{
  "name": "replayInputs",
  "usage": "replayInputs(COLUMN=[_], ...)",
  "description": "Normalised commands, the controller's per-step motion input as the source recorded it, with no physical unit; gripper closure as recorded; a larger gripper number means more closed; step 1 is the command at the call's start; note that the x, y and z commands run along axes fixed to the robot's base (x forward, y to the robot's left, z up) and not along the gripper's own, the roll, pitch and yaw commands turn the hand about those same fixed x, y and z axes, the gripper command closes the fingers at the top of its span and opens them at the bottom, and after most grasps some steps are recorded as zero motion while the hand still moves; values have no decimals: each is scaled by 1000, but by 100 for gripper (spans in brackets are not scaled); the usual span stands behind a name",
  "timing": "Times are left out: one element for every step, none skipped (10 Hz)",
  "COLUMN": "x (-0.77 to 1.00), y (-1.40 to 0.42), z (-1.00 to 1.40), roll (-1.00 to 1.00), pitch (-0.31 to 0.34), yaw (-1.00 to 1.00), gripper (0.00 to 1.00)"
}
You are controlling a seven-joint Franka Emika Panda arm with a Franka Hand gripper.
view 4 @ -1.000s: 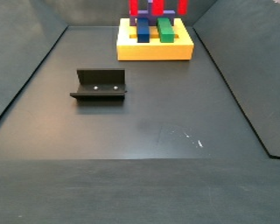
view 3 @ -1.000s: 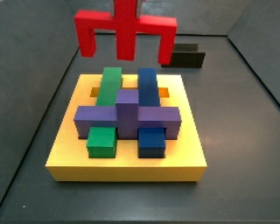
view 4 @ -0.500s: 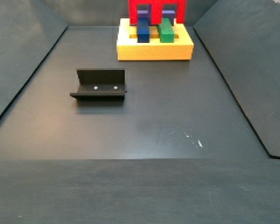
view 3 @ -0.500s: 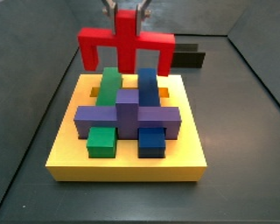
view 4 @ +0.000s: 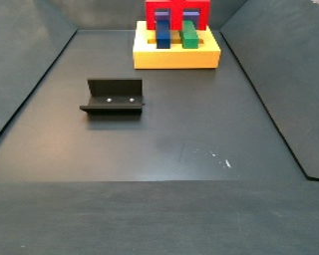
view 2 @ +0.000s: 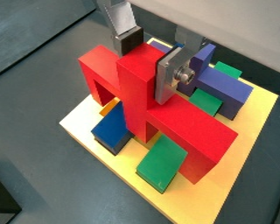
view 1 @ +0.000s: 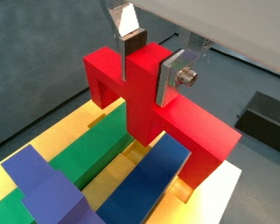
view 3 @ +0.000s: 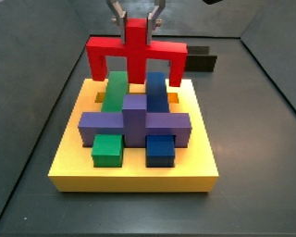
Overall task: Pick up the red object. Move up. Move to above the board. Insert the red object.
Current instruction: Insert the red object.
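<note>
My jaws (view 1: 150,63) clamp the post of the red piece (view 3: 136,56), upper centre in a side view, low over the board (view 3: 134,176); I should hold it level, legs straddling the green (view 3: 115,89) and blue (view 3: 154,89) bars, and press straight down

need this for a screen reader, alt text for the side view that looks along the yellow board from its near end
The gripper holds the red object by its upright post, legs down over the far end of the yellow board. Green and blue bars lie under a purple block; the fixture stands behind.
</note>
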Motion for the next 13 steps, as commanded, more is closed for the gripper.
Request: replayInputs(x=[189, 149, 131, 54, 0, 0, 0, 0, 0, 0, 0, -26, -243], y=[0, 0, 0, 0, 0, 0, -3, -23, -43, -43, -34, -17, 0], z=[-100, -69, -54, -80, -100, -163, -214, -243, -280, -294, -209, 0, 0], roll=[0, 0, 0, 1, 27, 50, 70, 71, 59, 40, 49, 14, 0], pitch=[-36, -27, -24, -33, -47, -59, -69, -90, -113, -129, -90, -23, -86], yaw=[20, 26, 14, 9, 3, 0, 0, 0, 20, 23, 9, 20, 0], gripper=[100, 100, 100, 100, 100, 100, 100, 100, 100, 100, 100, 100, 100])
